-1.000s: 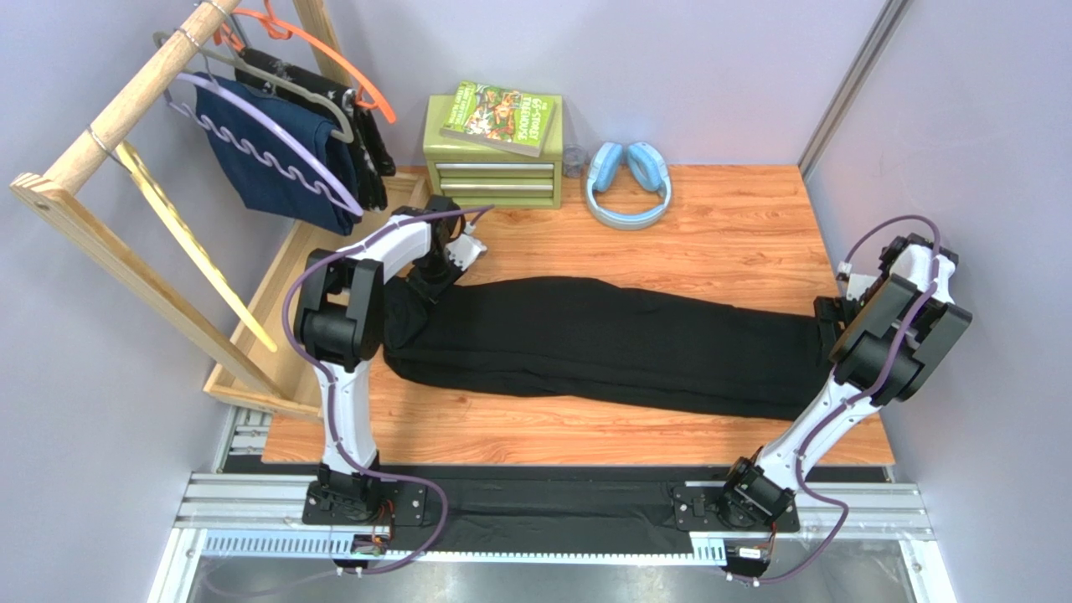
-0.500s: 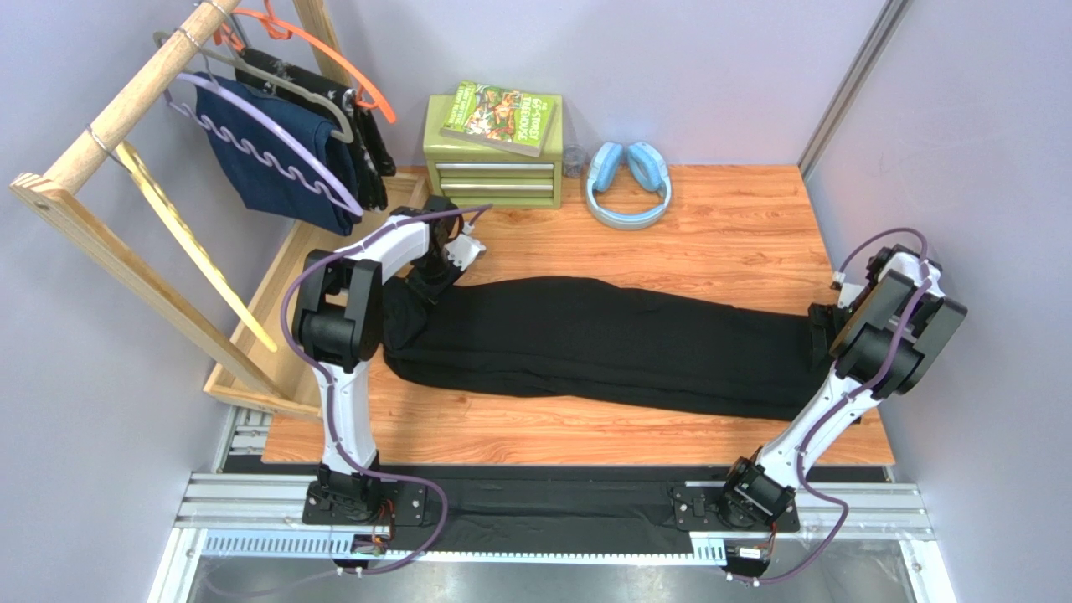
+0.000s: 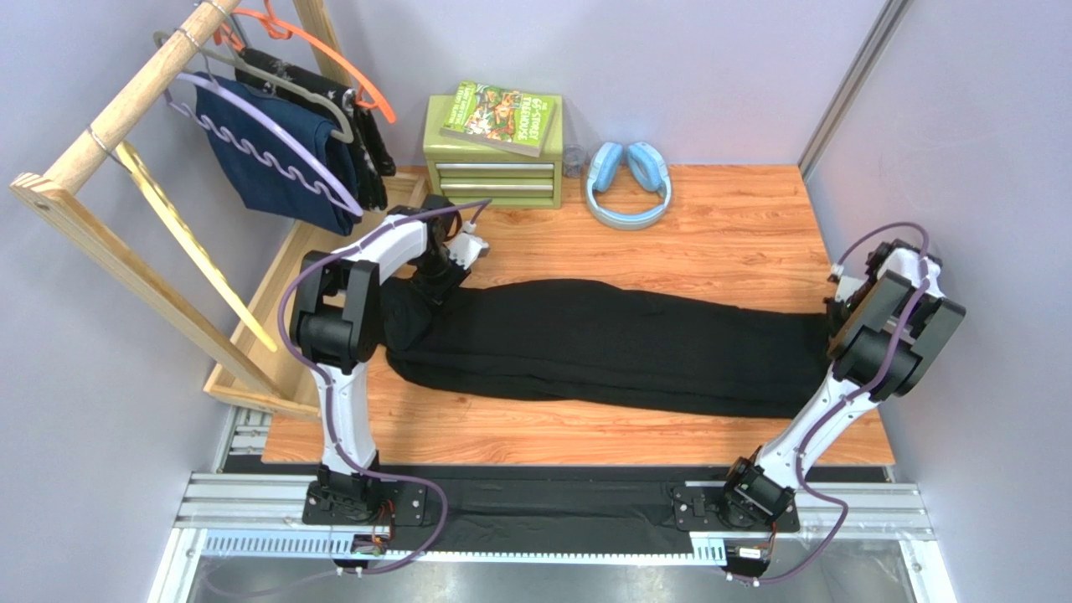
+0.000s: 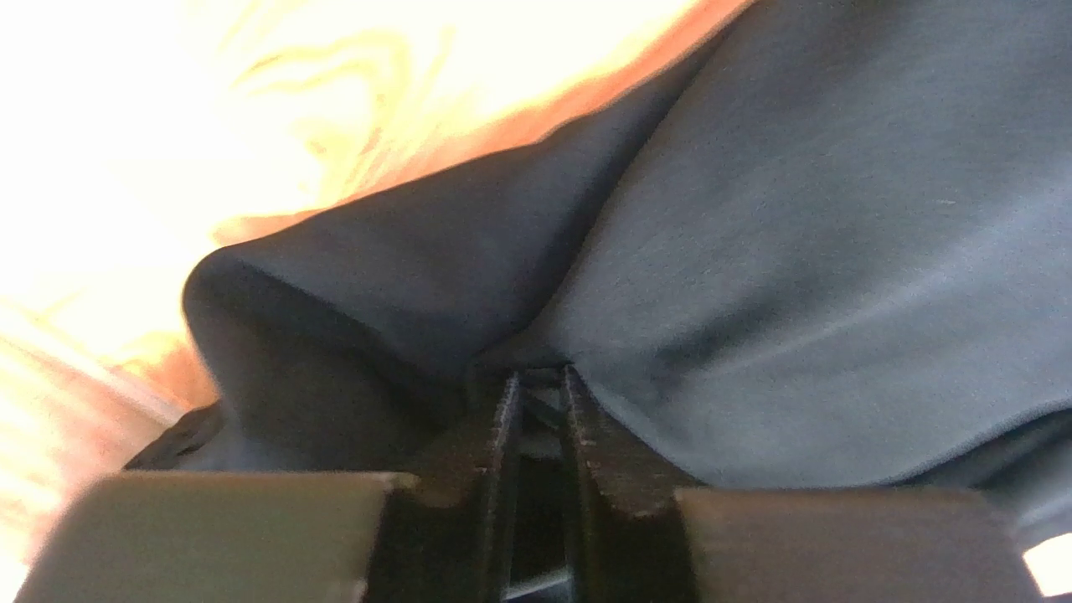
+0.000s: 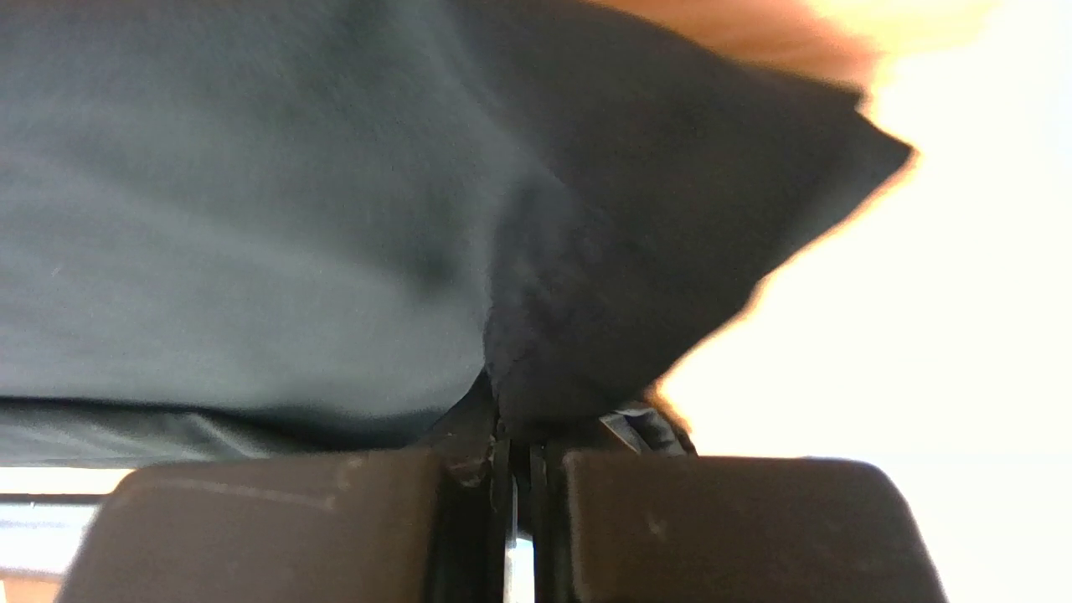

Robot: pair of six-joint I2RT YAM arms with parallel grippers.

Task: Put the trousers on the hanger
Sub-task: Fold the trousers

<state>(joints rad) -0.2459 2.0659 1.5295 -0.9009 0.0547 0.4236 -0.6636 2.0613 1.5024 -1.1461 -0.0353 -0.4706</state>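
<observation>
**Trousers Gripped at Both Ends, Hanger Not Yet Reached**

The black trousers (image 3: 604, 346) are laid out long and flat across the wooden table (image 3: 730, 226). One end is found at the left side of the table and the other end at the right side.

At the left end, the jaws of the left arm (image 3: 330, 314) are set close together, with only a thin gap left between them. A fold of black cloth is bunched up right at their tips, so it seems to be pinched there. At the right end, the jaws of the right arm (image 3: 896, 329) are closed tight, and a corner of the trousers is held between them.

The hanger (image 3: 271, 138), the pale purple one, is hung on the wooden rack (image 3: 139, 94) at the far left. It is seen in front of a dark blue cloth (image 3: 283, 176) and is well apart from the trousers. It is not touched by either arm.

So only the first part of the job looks done: the trousers are gripped at both ends. They are not yet lifted off the table. Much is left. The trousers must be picked up, carried over to the rack, and laid over the purple hanger so that they hang there.
</observation>
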